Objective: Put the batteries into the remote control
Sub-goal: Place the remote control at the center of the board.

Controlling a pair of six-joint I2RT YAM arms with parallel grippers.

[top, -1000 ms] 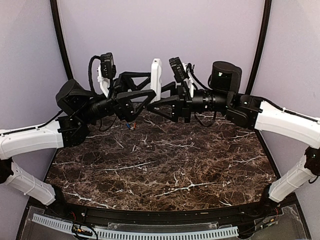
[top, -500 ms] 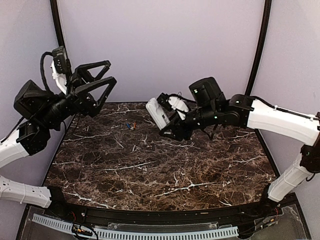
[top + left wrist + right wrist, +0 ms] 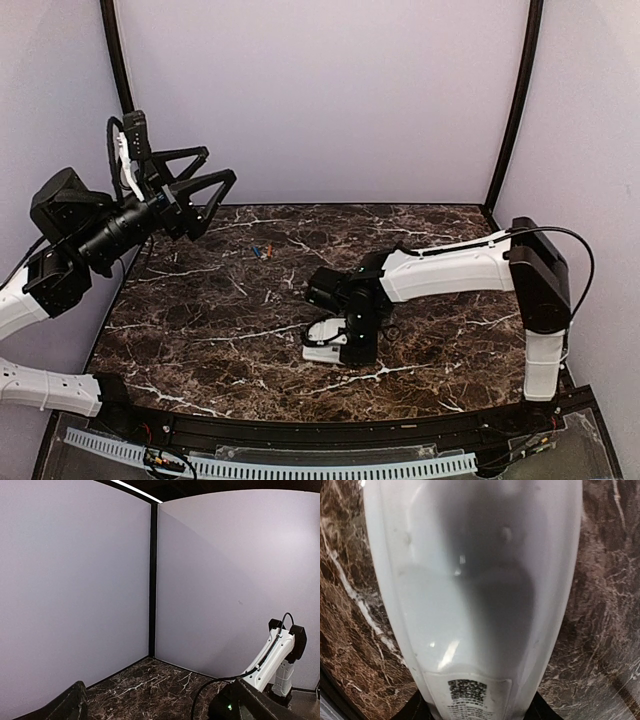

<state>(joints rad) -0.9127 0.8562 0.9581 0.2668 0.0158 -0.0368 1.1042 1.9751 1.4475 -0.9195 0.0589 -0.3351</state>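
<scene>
The white remote control (image 3: 320,347) lies low on the marble table (image 3: 200,340) at front centre, held at one end by my right gripper (image 3: 347,338). In the right wrist view the remote's smooth back (image 3: 470,580) fills the frame, a printed code label near my gripper (image 3: 475,711), whose dark fingers clasp its sides. The two batteries (image 3: 262,250), one bluish and one orange-red, lie together on the table at the back, left of centre. My left gripper (image 3: 203,188) is open and empty, raised high at the left, far from both. It shows only its fingertips (image 3: 74,706) in the left wrist view.
Pale purple walls (image 3: 320,100) with black corner posts (image 3: 510,100) enclose the table at the back and sides. The right arm's white link (image 3: 450,270) stretches low across the right half of the table. A perforated white strip (image 3: 300,465) runs along the near edge.
My right arm has swung down from mid-air and brought the remote onto the table at front centre. My left arm, pulled away to the left earlier, stays raised there and open.
</scene>
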